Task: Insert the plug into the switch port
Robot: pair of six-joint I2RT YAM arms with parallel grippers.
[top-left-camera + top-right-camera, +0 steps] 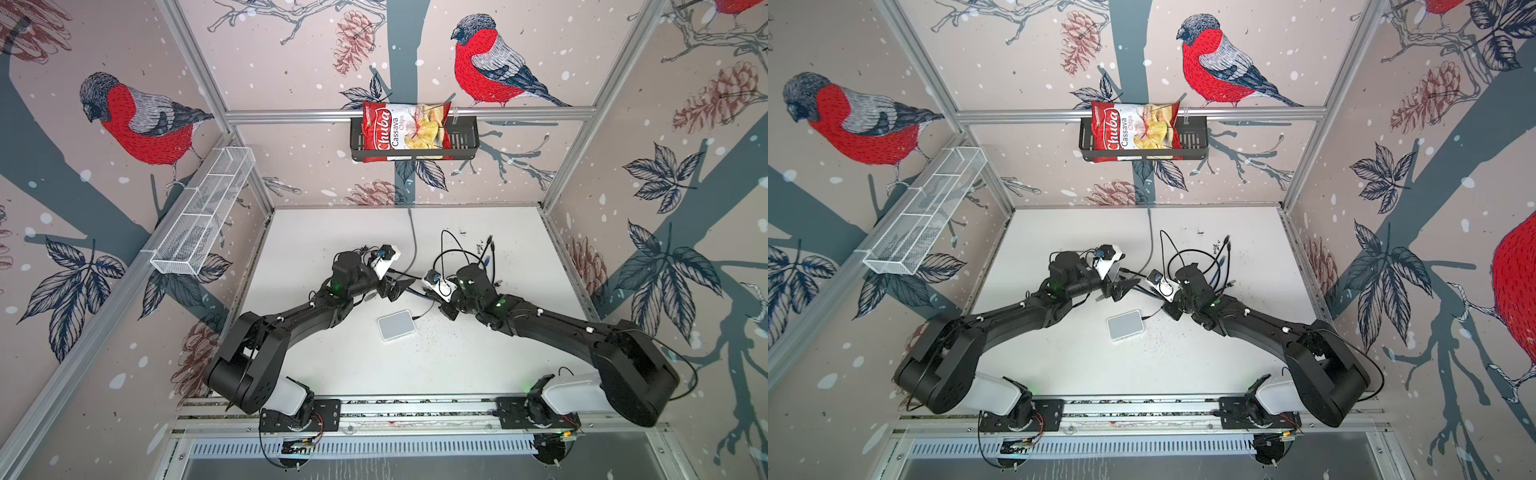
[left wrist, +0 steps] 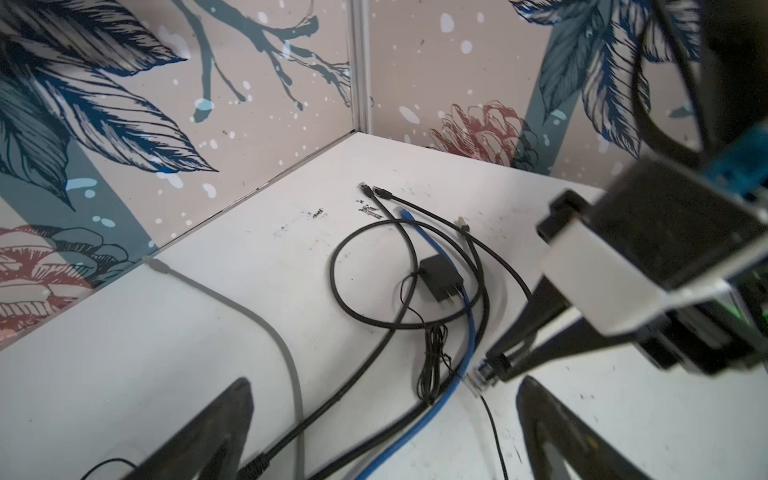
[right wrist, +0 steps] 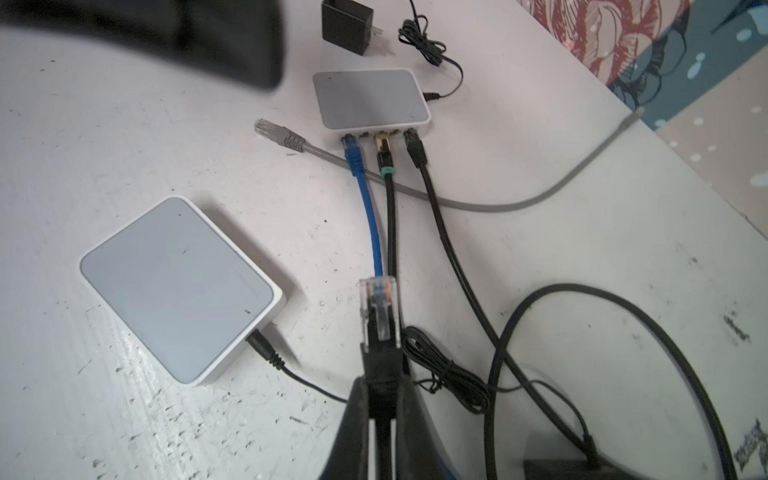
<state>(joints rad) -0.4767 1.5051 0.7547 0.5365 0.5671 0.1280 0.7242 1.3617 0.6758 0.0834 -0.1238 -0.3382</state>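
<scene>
because the right gripper (image 3: 380, 386) is clamped only on the black boot (image 3: 380, 359) behind the clear ethernet plug (image 3: 377, 303), which juts ahead of its fingertips, an off-axis push could pivot it against the crowded ports of the network switch (image 3: 370, 99) straight ahead; the left gripper (image 2: 384, 382) gapes wide, empty.

Left arm (image 1: 291, 328) and right arm (image 1: 557, 328): both extend from the near edge, elbows bowed outward, wrists converging at mid-workspace. Left gripper (image 2: 384, 382): jaws spread wide, fingers (image 2: 232, 415) standing far apart. Right gripper (image 3: 380, 384): jaws pinched together on the plug (image 3: 378, 307), which projects forward beyond the fingertips. The two grippers face each other, near but apart.
</scene>
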